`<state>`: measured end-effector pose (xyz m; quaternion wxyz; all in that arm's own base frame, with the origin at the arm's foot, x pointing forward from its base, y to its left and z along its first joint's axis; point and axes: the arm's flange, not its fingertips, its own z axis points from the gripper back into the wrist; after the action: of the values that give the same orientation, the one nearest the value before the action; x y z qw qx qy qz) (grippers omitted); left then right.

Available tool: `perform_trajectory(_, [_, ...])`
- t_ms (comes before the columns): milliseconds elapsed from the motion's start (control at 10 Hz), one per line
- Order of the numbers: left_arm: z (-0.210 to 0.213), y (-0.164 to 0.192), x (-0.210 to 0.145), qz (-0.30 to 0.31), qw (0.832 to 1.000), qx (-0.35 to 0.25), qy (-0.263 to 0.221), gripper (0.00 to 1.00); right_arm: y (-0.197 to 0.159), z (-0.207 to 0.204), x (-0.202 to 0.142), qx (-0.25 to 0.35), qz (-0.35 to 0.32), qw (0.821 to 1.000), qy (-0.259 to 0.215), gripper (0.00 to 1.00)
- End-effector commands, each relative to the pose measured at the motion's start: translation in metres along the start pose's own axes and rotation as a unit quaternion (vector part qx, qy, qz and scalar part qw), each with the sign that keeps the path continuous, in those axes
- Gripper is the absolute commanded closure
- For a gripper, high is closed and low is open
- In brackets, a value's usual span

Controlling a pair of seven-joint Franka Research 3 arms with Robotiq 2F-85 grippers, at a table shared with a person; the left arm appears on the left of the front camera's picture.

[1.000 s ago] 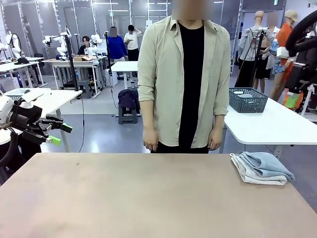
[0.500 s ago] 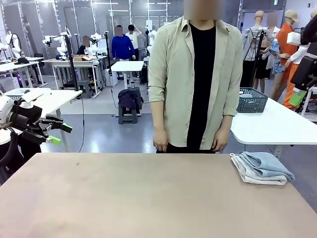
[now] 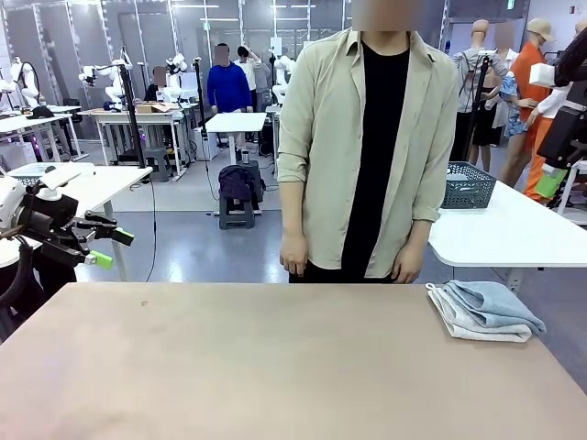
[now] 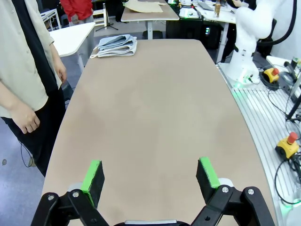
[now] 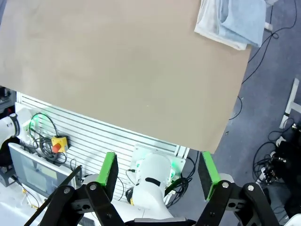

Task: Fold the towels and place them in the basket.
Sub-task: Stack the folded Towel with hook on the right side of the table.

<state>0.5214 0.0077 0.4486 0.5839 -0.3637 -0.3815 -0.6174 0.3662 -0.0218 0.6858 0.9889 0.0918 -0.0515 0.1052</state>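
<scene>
Two folded towels (image 3: 483, 310), a light blue one on a cream-white one, lie stacked at the table's far right corner. They also appear in the left wrist view as the towels (image 4: 116, 45) at the far end and in the right wrist view as the towels (image 5: 233, 21) far below. The dark wire basket (image 3: 472, 186) stands on a white table behind, partly hidden by the person's arm. My left gripper (image 3: 112, 247) hangs open off the table's left side; its wrist view shows the left gripper (image 4: 150, 176) empty. My right gripper (image 5: 159, 172) is open, high above the table's right edge.
A person in a beige shirt (image 3: 367, 137) stands at the far edge, hands (image 3: 293, 261) hanging down. The brown table (image 3: 275, 367) is bare apart from the towels. Part of my right arm (image 3: 567, 128) shows at the upper right.
The person has stepped a little to the picture's right, covering part of the basket. My right arm has shifted up and right at the picture's edge. The left arm and towels are unmoved.
</scene>
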Motion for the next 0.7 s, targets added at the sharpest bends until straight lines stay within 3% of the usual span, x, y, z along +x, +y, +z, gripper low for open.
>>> perform_trajectory(0, [0.0001, -0.0036, 0.0005, -0.005, 1.0, 0.002, 0.002, 0.0, 0.0005, 0.0045, 0.0012, -0.001, -0.004, 1.0, 0.005, 0.15])
perform_trajectory(600, [0.0001, -0.0036, 0.0005, -0.005, 1.0, 0.002, 0.002, 0.0, 0.0005, 0.0045, 0.0012, -0.001, -0.004, 1.0, 0.005, 0.15])
